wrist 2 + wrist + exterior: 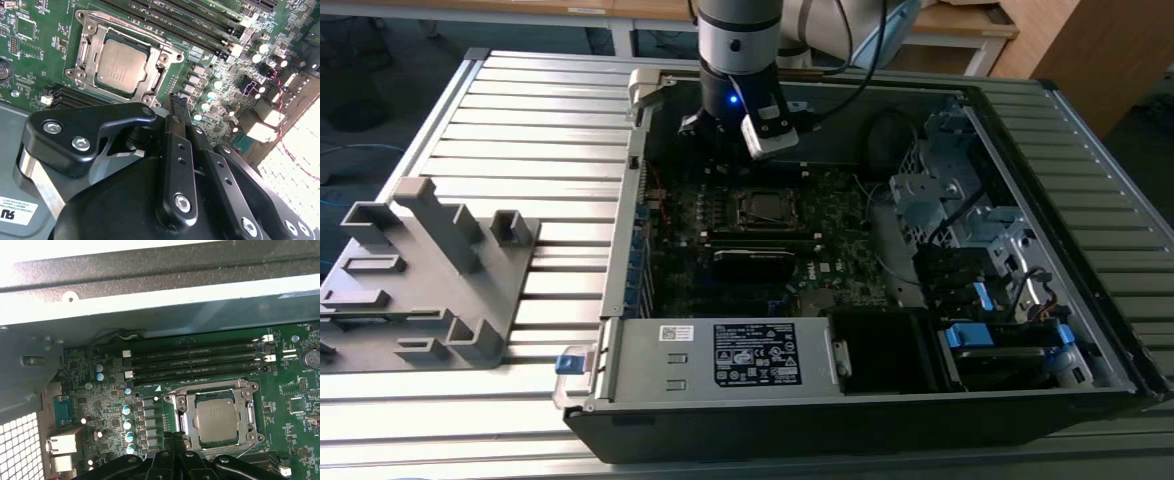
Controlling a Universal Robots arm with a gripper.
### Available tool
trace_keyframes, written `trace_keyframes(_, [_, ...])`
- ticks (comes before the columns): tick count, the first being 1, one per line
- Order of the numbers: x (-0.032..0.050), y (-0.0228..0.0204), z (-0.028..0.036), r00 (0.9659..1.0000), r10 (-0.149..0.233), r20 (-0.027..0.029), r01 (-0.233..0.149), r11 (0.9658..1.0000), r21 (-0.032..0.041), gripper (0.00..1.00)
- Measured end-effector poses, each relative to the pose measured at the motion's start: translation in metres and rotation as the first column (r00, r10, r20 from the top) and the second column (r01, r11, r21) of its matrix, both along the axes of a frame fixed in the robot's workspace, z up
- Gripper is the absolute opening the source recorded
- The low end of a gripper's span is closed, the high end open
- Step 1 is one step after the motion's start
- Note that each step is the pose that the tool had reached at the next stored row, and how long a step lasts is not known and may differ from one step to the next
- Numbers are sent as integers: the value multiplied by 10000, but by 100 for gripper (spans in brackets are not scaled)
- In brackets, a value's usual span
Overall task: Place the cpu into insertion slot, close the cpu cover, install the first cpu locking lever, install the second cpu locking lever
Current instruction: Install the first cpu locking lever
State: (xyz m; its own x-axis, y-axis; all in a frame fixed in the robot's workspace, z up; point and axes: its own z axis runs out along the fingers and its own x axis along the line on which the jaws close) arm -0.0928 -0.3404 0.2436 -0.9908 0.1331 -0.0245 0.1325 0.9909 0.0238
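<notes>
Cpu (762,207) seated in socket (80,75), mid-frame in exterior view. Cover (159,56) lies down around it. Gripper (178,100) narrow, empty, poised just beside socket. Latching stage likely in hand; needs fine, steady tip contact.

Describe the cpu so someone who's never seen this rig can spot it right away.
Inside the open computer case, find the green motherboard. Beside its long black memory slots lies a silvery square frame, the cpu cover. The cpu is the flat square in that frame's window: the only dull silver-grey plate among small dark chips.
</notes>
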Motion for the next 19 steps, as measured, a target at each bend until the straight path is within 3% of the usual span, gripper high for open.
trace_keyframes(19, [-55, -1, 11, 10000, 0, -2, 0, 10000, -3, 11])
